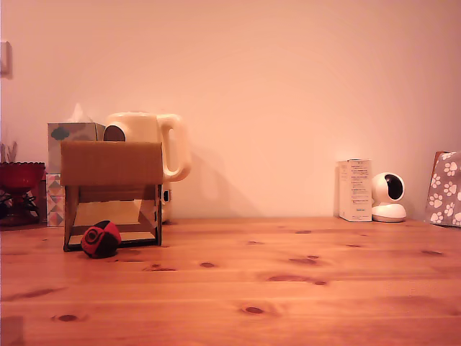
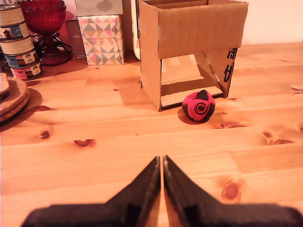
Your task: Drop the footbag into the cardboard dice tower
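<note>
Wooden table [image 1: 288, 288], footbag [image 2: 199, 106] resting before cardboard dice tower [image 2: 189, 47], closed empty jaws seen only in wrist view

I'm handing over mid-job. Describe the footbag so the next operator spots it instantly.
Find the brown cardboard dice tower at the exterior view's left of the wooden table. On the tabletop just in front of its cut-out lower opening lies the footbag. It is the only small round thing there, with red and black panels.
</note>
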Available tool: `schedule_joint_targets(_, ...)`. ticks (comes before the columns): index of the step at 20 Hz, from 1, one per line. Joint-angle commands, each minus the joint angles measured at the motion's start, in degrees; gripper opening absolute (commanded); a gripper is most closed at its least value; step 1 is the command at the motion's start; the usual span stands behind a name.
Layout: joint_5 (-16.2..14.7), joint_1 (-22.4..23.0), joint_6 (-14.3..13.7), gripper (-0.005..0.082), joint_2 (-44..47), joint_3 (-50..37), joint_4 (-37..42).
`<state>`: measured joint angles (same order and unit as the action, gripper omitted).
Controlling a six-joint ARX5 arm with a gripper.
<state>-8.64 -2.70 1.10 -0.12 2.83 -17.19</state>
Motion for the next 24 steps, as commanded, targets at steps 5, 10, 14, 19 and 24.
schedule_joint_targets(5,-0.26,-0.17,1.88,-0.0019,-0.59,-1.11,0.11)
schedule_joint_targets(10,-0.31,-0.17,2.21,-0.0019,-0.59,-1.11,2.01)
schedule_joint_targets(14,-2.89,-0.13,9.53,-0.0019,-0.59,0.68,8.98)
schedule_joint_targets(19,-3.80,-0.13,11.15,-0.0019,-0.48,7.34,9.27)
schedule_joint_targets(24,-7.54,-0.13,12.00,-0.0019,5.64,13.20,9.38)
